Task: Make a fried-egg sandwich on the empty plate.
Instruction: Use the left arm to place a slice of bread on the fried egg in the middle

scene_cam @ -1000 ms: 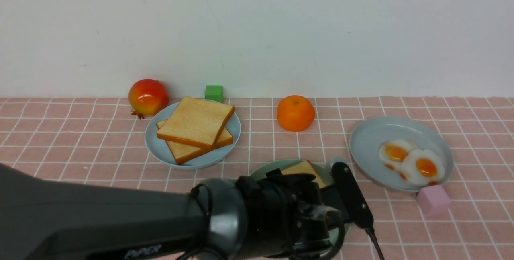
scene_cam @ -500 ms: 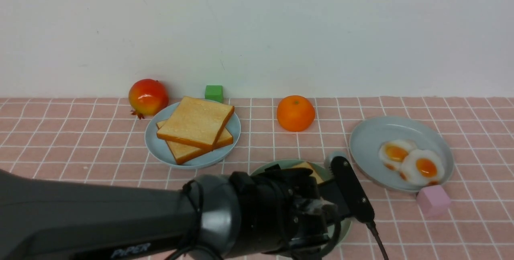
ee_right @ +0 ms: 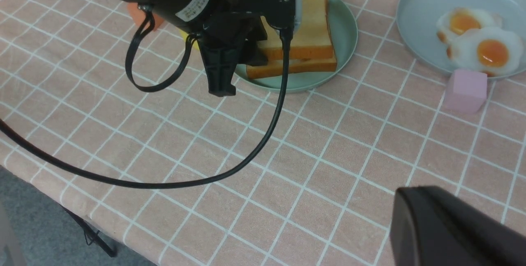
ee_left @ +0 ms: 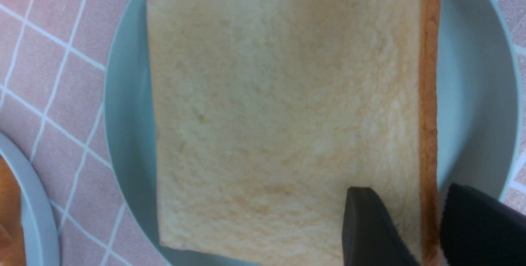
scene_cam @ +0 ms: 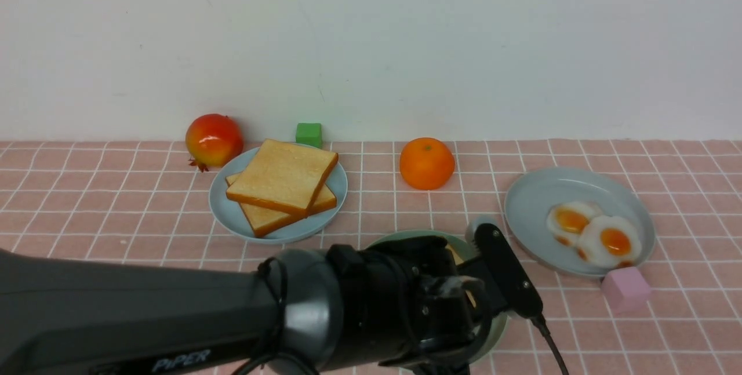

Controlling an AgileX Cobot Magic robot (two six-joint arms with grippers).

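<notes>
The mint-green plate (ee_right: 346, 31) carries two stacked toast slices: a lower one (ee_right: 296, 67) and an upper one (ee_right: 306, 23). What lies between them is hidden. My left gripper (ee_left: 413, 200) is open astride the upper slice's (ee_left: 279, 114) brown crust edge, one finger over the tan face and one beside the crust. In the front view my left arm covers most of this plate (scene_cam: 400, 239). Two fried eggs (scene_cam: 597, 233) lie on the grey-blue plate (scene_cam: 539, 195). My right gripper (ee_right: 415, 208) is shut, hovering over bare tablecloth near the front.
Two more toast slices (scene_cam: 282, 177) sit on a pale blue plate (scene_cam: 232, 218) at the back left. A pomegranate (scene_cam: 214, 139), a green cube (scene_cam: 308, 134) and an orange (scene_cam: 426, 163) stand along the back. A pink cube (scene_cam: 625, 288) touches the egg plate's front rim.
My left gripper has stayed low over the mint-green plate with the upper toast slice, which now barely shows in the front view, and its jaws have spread. The right arm has stayed put.
</notes>
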